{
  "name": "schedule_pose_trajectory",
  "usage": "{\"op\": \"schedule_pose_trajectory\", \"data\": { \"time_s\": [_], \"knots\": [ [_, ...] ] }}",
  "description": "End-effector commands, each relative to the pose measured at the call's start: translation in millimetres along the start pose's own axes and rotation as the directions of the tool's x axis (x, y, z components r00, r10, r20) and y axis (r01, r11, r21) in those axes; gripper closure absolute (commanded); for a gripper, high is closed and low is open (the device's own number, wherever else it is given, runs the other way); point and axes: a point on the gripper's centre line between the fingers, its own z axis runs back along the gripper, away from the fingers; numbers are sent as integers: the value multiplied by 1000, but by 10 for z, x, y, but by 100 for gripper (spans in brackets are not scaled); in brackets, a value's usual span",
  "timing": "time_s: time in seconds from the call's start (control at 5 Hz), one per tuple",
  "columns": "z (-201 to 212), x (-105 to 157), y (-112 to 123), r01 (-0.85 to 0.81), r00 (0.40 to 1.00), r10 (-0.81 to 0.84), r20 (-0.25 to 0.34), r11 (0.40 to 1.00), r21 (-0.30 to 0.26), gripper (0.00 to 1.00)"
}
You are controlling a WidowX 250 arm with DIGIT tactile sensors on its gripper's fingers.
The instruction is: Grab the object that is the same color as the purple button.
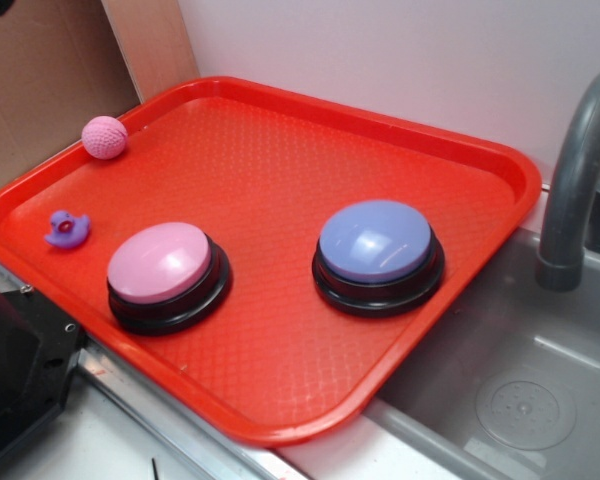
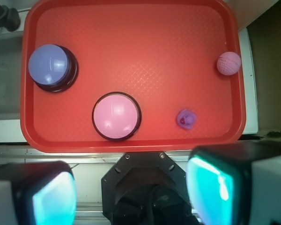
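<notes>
Hidden or cut off: in the wrist view we saw only the 2 pad faces of the gripper (image 2: 133,190) at the bottom edge, both blurred and glowing teal, with their tips out of frame. In the exterior view the gripper itself was out of sight; only a dark block sat at the lower left corner, and we could not tell what it was.
Jaws: released, standing wide apart with nothing between them, high above the near rim of the tray.
Duck toy (image 1: 66,229): tiny, purple, with a small reddish spot. It lay on the tray floor in the corner region near the pink button, well apart from the purple button.
Duck pointing: too small for us to call its facing with confidence. In the exterior view its long axis ran roughly left to right in the frame.
Tray (image 1: 280,425): red, with a textured floor, resting on the surface beside a grey sink (image 1: 520,400) and faucet (image 1: 580,170).
Tray contents: 4 things, none touching another: the duck toy (image 2: 186,118), the purple button (image 1: 377,245), the pink button (image 1: 165,268), and a pink textured ball (image 1: 104,137) against the end rim away from the sink.
Buttons: both were domes on black bases, set apart, the pink one by the near rim and the purple one by the rim at the sink end.
</notes>
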Motion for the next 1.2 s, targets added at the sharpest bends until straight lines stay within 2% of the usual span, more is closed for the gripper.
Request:
{"op": "schedule_pose_trajectory", "data": {
  "time_s": [0.0,0.2,0.4,0.6,0.8,1.0],
  "knots": [
    [0,0,0,0,1000,0,0,1000,0,0],
    [-221,-177,407,-86,994,87,-70,996,13,0],
    [-508,-243,712,-152,984,158,-81,985,80,0],
    [-905,-242,1046,-338,937,346,-52,933,120,0],
    [-1197,-116,1206,-408,910,414,12,892,195,0],
    [-1427,14,1161,-428,904,421,79,885,185,0]
  ]
}}
